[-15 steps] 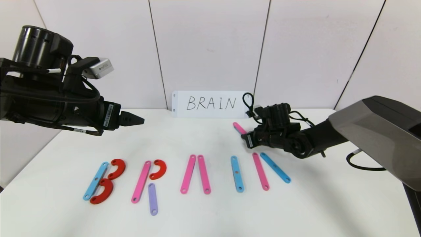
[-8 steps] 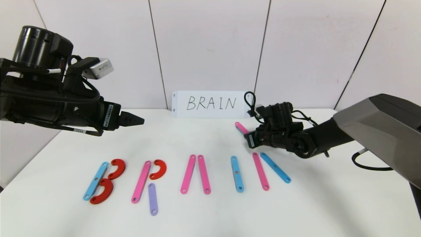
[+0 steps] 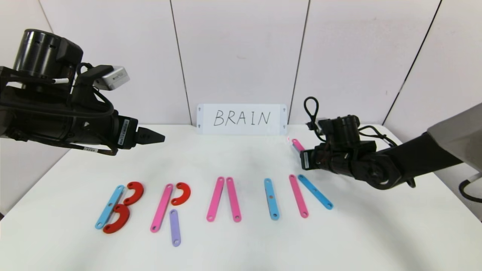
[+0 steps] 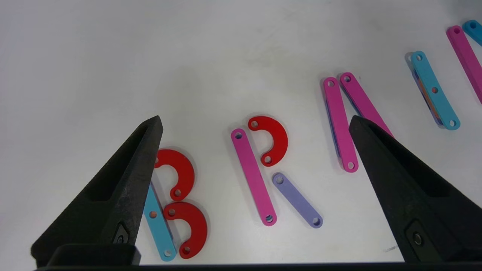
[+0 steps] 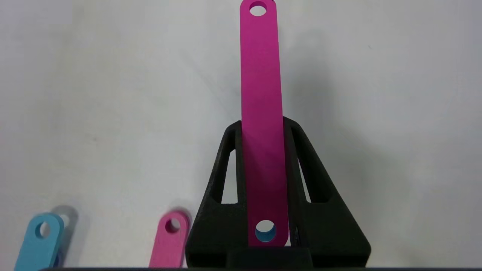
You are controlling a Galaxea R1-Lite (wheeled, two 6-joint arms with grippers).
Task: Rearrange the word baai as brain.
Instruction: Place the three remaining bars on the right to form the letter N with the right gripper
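The word lies in a row on the white table [image 3: 241,158]. A blue strip [image 3: 109,206] and two red curves [image 3: 134,192] form B. A pink strip [image 3: 161,207], a red curve [image 3: 181,193] and a purple strip [image 3: 174,227] form R. Two pink strips [image 3: 215,198] lean together, then come a blue strip [image 3: 271,198], a pink strip [image 3: 298,195] and a slanted blue strip [image 3: 315,191]. My right gripper [image 3: 301,152] is shut on another pink strip [image 5: 261,94], held above the table beyond the last strips. My left gripper [image 3: 160,137] hangs open and empty, high over the left side.
A white card [image 3: 241,118] with BRAIN handwritten in black leans on the back wall. A black cable [image 3: 467,190] loops at the far right edge. The left wrist view shows the B and R pieces [image 4: 260,177] below the open fingers.
My right gripper has carried the pink strip to the right and slightly up, from above the single blue strip to beyond the last strips. The left arm and the laid pieces have not moved.
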